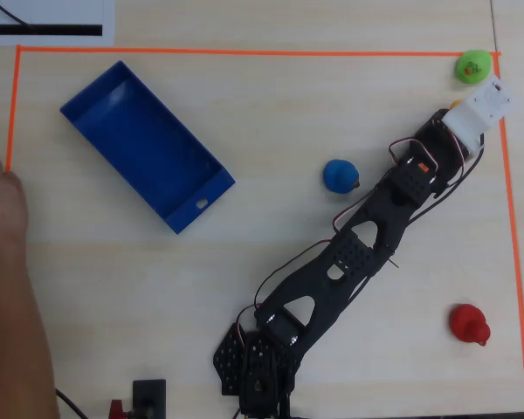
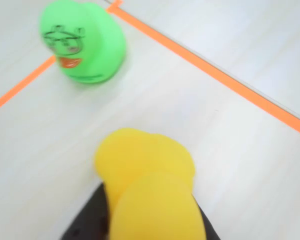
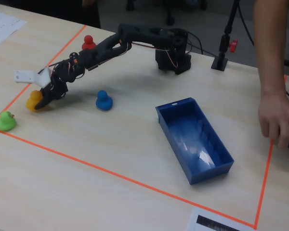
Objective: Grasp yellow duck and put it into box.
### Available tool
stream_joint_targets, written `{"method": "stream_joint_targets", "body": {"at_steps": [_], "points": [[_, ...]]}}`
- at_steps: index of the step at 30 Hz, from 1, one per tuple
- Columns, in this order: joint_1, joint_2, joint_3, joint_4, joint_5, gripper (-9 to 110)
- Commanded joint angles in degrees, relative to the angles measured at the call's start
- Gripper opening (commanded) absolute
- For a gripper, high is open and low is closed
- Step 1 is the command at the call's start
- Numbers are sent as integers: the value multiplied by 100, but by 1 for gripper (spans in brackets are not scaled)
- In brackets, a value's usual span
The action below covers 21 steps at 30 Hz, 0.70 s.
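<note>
The yellow duck (image 3: 33, 100) sits on the table near the orange tape corner. In the wrist view it (image 2: 147, 185) fills the lower middle. My gripper (image 3: 42, 100) is closed round it, with a black finger (image 2: 90, 217) pressed against its left side. In the overhead view the duck is hidden under the white wrist camera (image 1: 480, 108). The blue box (image 1: 148, 144) lies empty at the far left of the overhead view, and at the right of the fixed view (image 3: 195, 139).
A green duck (image 2: 82, 42) stands just beyond the yellow one by the tape corner (image 1: 473, 65). A blue duck (image 1: 340, 175) is mid-table and a red duck (image 1: 468, 324) is near the right tape line. A person's hand (image 1: 0, 205) rests beside the box.
</note>
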Motion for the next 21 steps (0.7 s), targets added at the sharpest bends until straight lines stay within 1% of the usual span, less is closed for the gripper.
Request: {"method": "stream_joint_targets", "body": {"at_steps": [1,4,9,15,21], "points": [[35,264,-105,158,44,0],[44,352,-158,193,158,0],[18,817,-255,606,712,0],[-53,2171,44,2224,1239,0],[-378,3647,809,3938,1301,0]]}}
